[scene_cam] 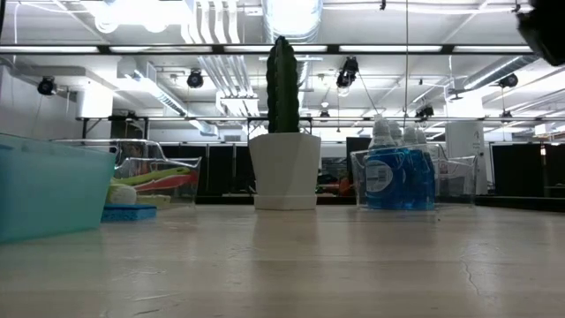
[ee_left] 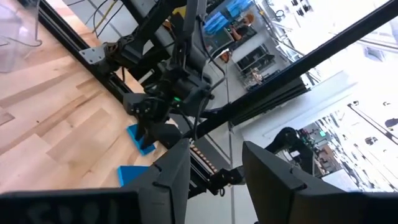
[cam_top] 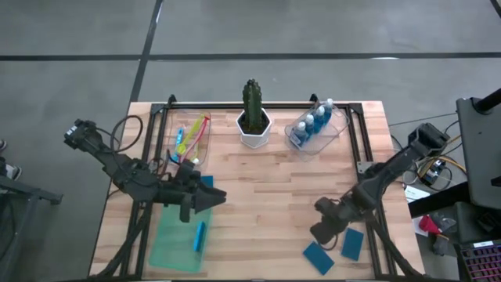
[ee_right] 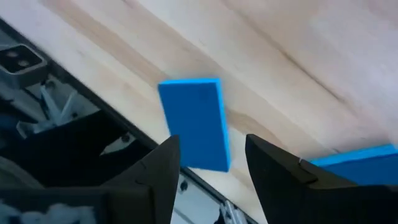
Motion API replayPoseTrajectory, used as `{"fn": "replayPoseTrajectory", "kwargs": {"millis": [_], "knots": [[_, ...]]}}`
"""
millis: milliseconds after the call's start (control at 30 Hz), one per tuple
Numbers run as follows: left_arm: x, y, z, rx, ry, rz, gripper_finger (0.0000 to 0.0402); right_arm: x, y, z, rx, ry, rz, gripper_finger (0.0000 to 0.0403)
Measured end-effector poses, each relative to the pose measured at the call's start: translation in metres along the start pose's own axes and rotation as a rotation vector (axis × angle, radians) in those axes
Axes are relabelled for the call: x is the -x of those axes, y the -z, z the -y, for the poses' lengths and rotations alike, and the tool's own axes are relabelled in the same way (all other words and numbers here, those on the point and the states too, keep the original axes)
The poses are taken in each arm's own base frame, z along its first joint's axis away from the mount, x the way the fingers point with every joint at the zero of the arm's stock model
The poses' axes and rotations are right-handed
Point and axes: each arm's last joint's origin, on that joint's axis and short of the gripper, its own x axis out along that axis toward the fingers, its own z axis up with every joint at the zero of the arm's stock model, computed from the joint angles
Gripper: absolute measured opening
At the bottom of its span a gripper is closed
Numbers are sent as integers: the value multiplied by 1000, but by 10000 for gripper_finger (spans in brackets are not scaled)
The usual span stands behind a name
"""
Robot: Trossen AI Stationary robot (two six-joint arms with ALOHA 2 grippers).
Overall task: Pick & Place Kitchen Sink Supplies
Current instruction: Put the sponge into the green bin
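Blue sponge [ee_right: 196, 121] lies directly ahead of the right gripper [ee_right: 208, 168], fingers apart and empty, long axis roughly in line with the finger gap; left gripper [cam_top: 205, 200], fingers apart, is well away.

Tall green cactus [cam_top: 251, 98] in white hexagonal pot [cam_top: 254, 130], back centre of pale wooden slatted table [cam_top: 274, 196]. Translucent green rectangular tray [cam_top: 174, 239] front left.

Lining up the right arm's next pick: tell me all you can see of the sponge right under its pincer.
The sponge is a flat, plain blue rectangle with a soft, foamy look. It lies flat on the bare wooden table near its front right edge, a little in from the table's rim. The right pincer hovers open above it, not touching. A second sponge lies apart nearby.
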Motion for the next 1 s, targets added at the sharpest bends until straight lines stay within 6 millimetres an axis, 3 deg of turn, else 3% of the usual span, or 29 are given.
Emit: {"fn": "replayPoseTrajectory", "kwargs": {"millis": [267, 733, 1000], "knots": [[0, 0, 0, 1, 5, -10, 136, -18, 14, 3, -33, -105, 46, 161], [0, 0, 0, 4, 7, -12, 136, -74, 20, -10, 37, 68, -13, 161], [0, 0, 0, 3, 6, -12, 136, -97, 20, -19, 58, 126, -24, 139]]}}
